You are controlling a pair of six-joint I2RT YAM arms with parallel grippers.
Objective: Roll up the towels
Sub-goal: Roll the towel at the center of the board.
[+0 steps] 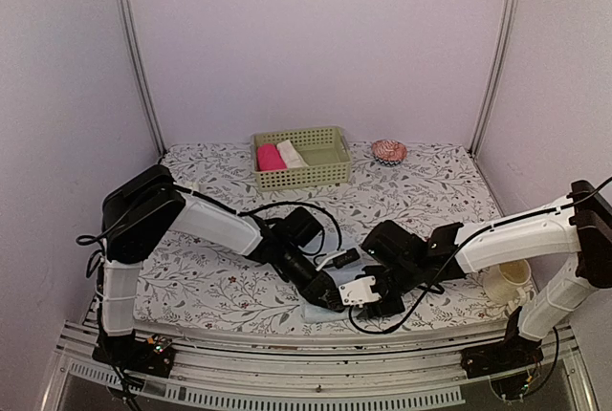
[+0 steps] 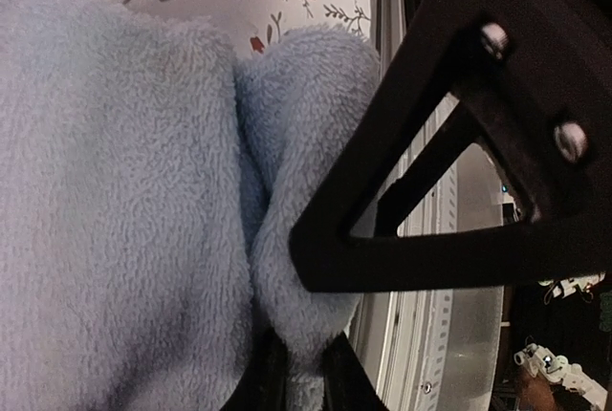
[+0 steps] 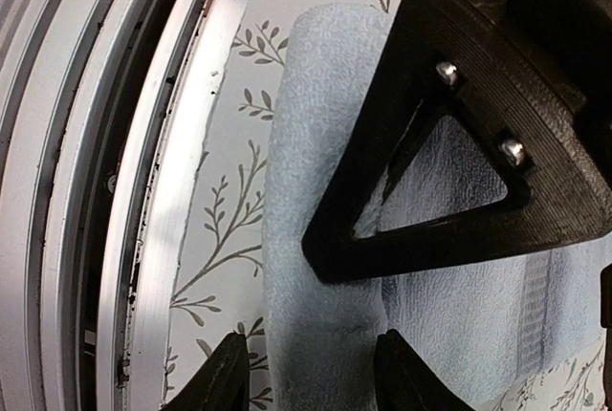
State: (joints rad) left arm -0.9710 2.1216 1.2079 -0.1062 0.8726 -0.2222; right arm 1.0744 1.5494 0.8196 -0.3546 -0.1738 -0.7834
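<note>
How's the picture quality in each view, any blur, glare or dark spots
Top view: evenly lit and sharp, the grippers hide most of the blue towel. Left wrist: towel in focus, the black finger near the lens soft. Right wrist: glare streaks on the metal rail, finger dark.
</note>
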